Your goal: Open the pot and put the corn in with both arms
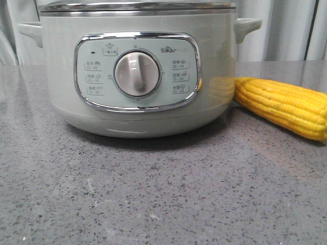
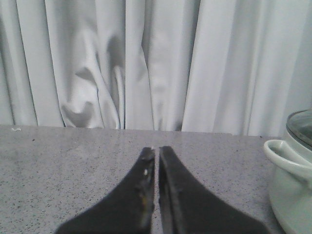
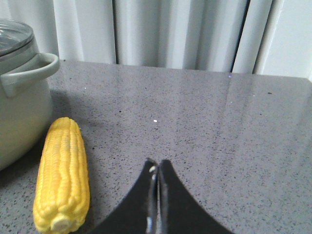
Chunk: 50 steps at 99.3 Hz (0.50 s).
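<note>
The large round sage-green electric pot [image 1: 138, 71], with its chrome-framed panel and cream dial [image 1: 137, 74], stands on the grey speckled stone surface [image 1: 153, 194], filling most of my front view. Its clear glass lid with a metal rim [image 1: 138, 6] is still seated on top. The bright yellow corn cob [image 1: 283, 106] lies on the surface on my right side of the pot, one end touching or nearly touching the pot's lower wall, the rest angled away toward the right edge of the view.

My left fingers [image 2: 156, 151] are pressed together with only a hairline slit between them, holding nothing. They hover over bare surface, with one of the pot's side handles [image 2: 285, 156] off to one side, well apart from them.

My right fingers [image 3: 157, 165] are likewise closed on nothing. The corn lies beside them, near but not touching, lengthwise along the pot's wall, beneath the other handle [image 3: 31, 73]. Pale grey curtains [image 2: 122, 63] hang behind the surface.
</note>
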{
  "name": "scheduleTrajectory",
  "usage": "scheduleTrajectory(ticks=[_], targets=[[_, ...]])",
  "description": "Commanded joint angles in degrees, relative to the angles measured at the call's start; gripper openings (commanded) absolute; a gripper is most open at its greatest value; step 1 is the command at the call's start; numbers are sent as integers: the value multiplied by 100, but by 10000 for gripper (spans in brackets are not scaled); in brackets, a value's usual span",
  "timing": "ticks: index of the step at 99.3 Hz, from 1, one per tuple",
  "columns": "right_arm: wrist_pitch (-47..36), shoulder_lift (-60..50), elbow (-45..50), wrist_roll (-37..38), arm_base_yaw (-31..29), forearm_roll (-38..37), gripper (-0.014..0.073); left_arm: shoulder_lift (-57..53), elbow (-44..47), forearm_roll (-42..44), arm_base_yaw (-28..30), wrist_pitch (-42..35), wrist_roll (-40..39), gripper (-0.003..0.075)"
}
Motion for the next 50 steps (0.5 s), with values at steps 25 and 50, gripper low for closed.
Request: scheduleTrajectory(ticks=[25,50], targets=[[-336,1483,-975,-50,31,-71,-64,1041,-550,144,-122,-827,-68,132],[-263,1974,-965,-50,31,15,-64,1331,-573,133,-526,-1594,-167,598]])
